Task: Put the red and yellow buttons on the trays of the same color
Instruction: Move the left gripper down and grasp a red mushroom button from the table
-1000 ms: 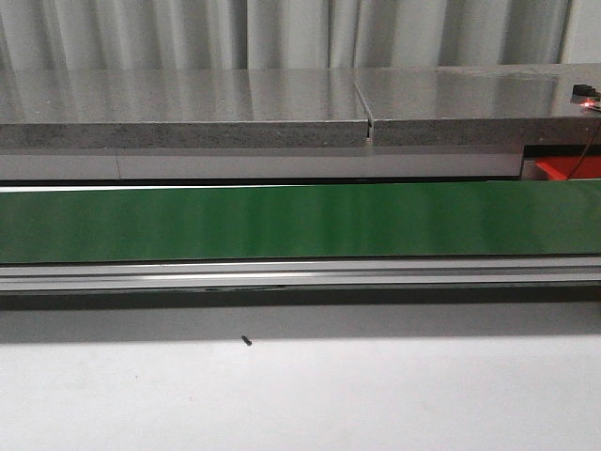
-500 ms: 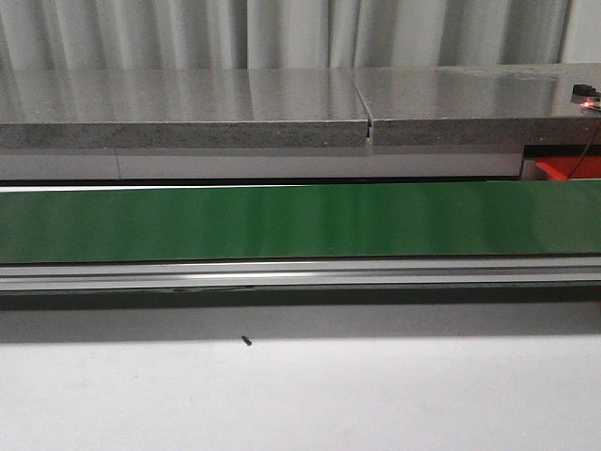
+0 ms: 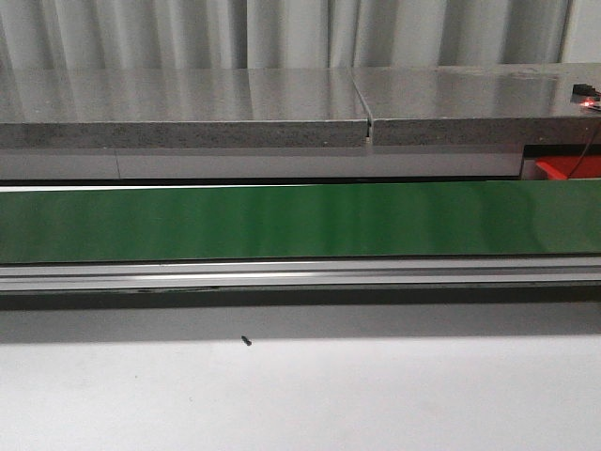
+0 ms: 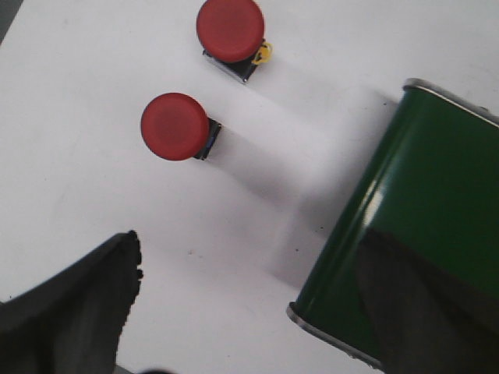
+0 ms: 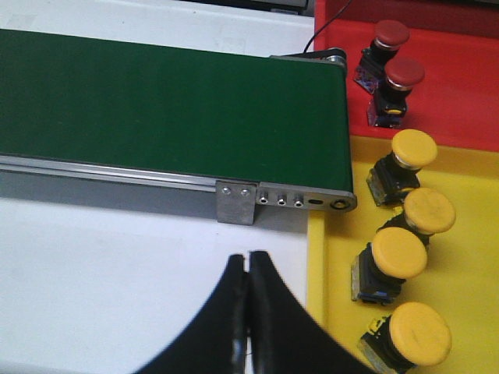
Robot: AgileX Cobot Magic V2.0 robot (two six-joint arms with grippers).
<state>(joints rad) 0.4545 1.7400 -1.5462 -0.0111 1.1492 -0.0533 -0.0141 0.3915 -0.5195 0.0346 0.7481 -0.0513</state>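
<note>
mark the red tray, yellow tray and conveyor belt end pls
red tray (image 5: 460,86), right wrist view, bare floor beside the red buttons.
yellow tray (image 5: 468,257), right wrist view, bare floor right of the yellow buttons.
conveyor belt (image 5: 171,101), right wrist view, green surface near its end.

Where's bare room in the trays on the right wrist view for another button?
The yellow tray is crowded along its inner side: four yellow buttons in a column. Bare floor lies right of them. The red tray holds two red buttons near the conveyor belt end; its right stretch is bare.
</note>
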